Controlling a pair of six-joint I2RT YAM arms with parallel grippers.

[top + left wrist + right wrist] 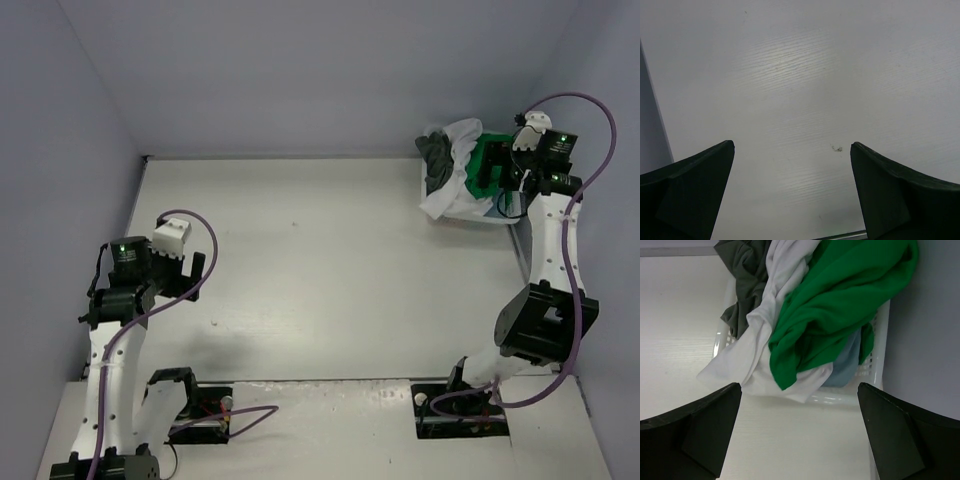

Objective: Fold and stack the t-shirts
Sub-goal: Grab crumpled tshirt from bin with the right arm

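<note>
- White desk [300, 260]; the shirts [450, 188] lie heaped in a basket [879, 340] at its far right corner, the green shirt [840, 300] uppermost.
- Right fingers [700, 435] are spread wide above the heap. Left fingers [690, 190] are spread over the desk. Both hold nothing.
- Looks like the first pick: reach down and pinch the green shirt.

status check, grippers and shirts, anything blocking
Both open: left gripper over the table, right gripper at the laundry basket. T-shirts heaped in basket, none folded. Nothing blocking.
</note>
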